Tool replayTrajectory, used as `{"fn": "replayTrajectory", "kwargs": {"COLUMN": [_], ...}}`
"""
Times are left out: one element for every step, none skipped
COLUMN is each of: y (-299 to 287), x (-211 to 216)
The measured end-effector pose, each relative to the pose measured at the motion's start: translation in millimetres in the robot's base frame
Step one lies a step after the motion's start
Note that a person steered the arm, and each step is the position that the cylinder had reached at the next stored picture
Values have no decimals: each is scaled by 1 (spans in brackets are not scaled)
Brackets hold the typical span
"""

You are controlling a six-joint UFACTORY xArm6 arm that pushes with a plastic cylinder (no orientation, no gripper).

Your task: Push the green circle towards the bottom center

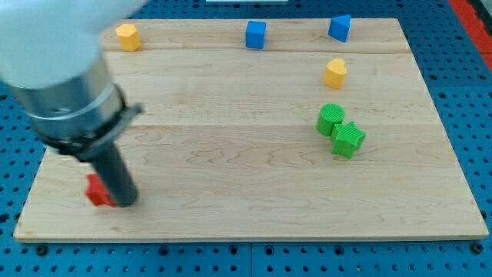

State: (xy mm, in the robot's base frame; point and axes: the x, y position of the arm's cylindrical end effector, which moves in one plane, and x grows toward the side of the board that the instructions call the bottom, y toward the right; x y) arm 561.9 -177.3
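Rod tip beside red block, green circle touching green star

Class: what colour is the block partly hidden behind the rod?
Red: the red block, seen in the camera view beside my tip.

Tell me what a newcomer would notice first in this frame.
The big blurred arm fills the view's left, its dark rod ending at my tip beside a red block near the bottom left. Far across, at right of centre, the green circle touches a green star-like block.
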Motion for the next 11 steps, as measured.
{"fn": "replayTrajectory", "kwargs": {"y": [59,86,155,218,295,335,286,202,172,173,176], "x": [-23,-94,-136,-171,-177,-156,-123,-118,-84,-75,-105]}}
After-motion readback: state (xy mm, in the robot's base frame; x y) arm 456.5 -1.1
